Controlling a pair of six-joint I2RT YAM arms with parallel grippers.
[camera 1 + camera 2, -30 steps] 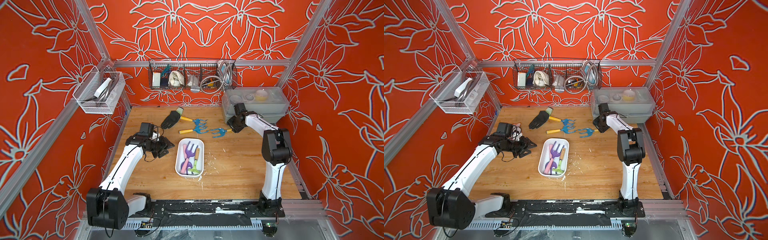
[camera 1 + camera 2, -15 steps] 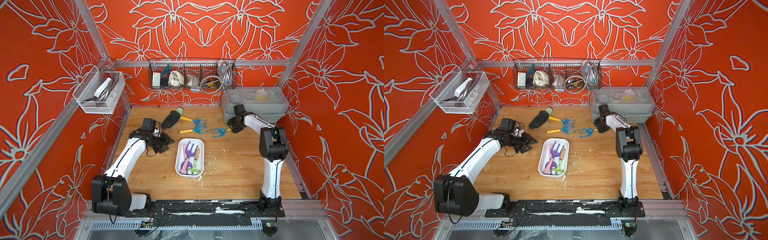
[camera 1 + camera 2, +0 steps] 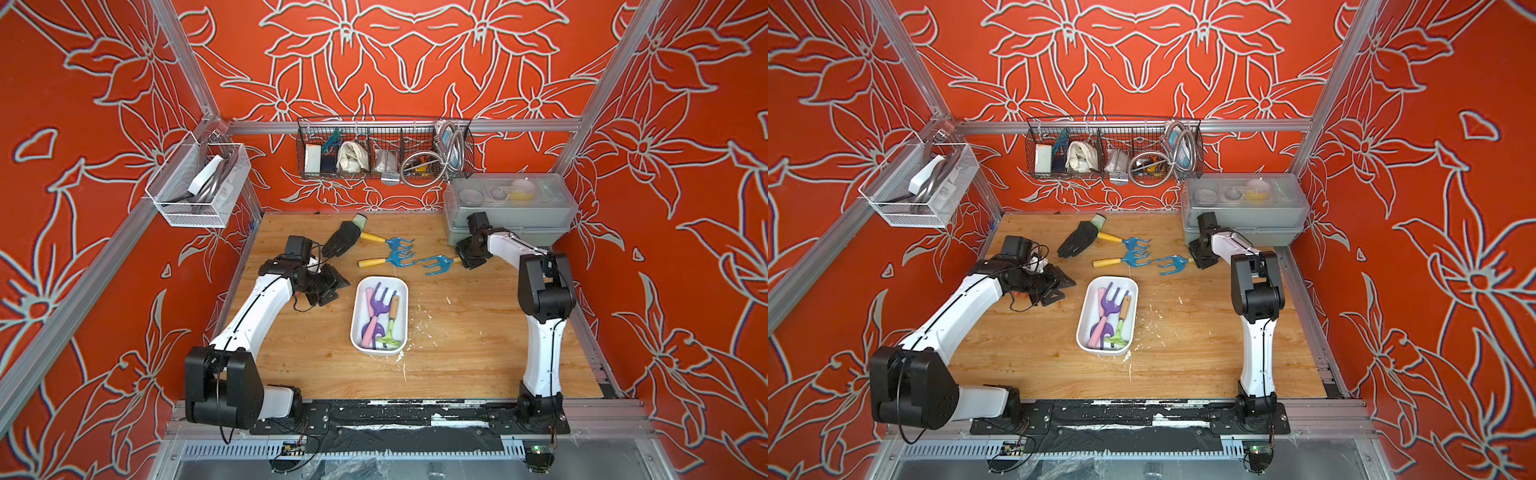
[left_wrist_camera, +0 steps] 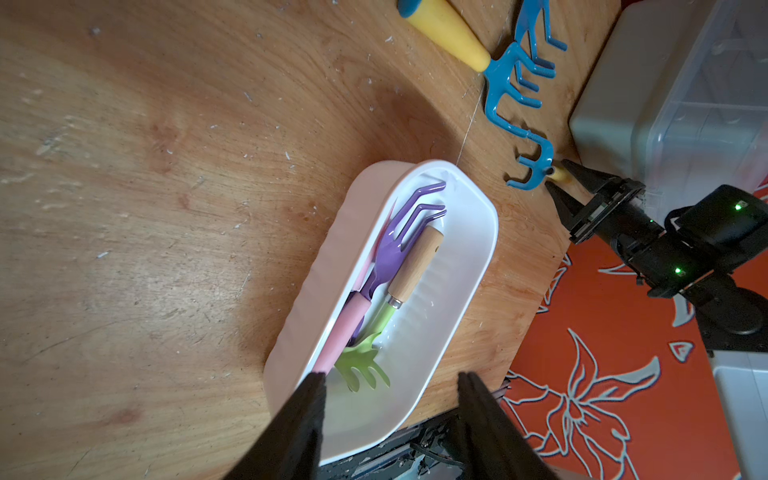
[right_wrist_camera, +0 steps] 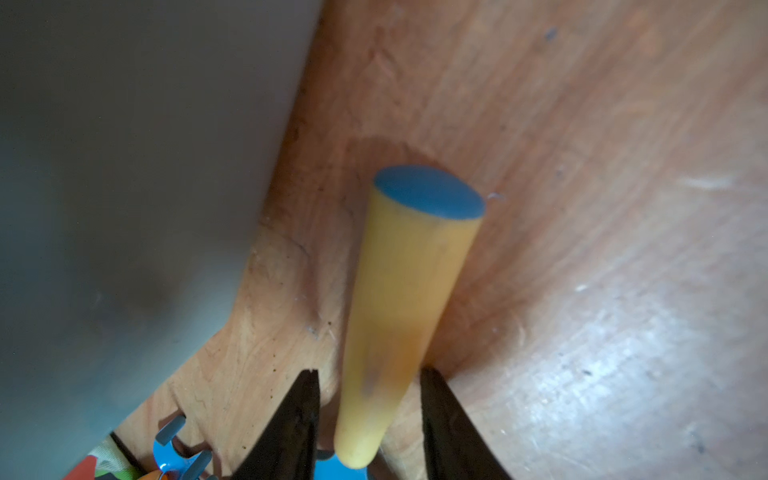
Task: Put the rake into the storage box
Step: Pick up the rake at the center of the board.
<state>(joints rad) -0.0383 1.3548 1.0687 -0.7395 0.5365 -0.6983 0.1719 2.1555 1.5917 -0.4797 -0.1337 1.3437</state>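
Far side of the bench (image 3: 457,332): right hand (image 5: 369,372) straddles the yellow handle of the blue hand rake (image 5: 411,282), jaws partly apart. There is a gap at one finger, the other is at or against the handle; not clamped. The rake lies flat just beside the grey case (image 3: 507,235), well apart from the storage box (image 3: 376,351).

The left hand (image 4: 390,376) is partly open, holding nothing, just beside the box.

In both top views the right hand hides the rake's handle and only the tines show. The left wrist view shows the box contents best: purple hand fork (image 4: 390,253), green rake (image 4: 359,368).
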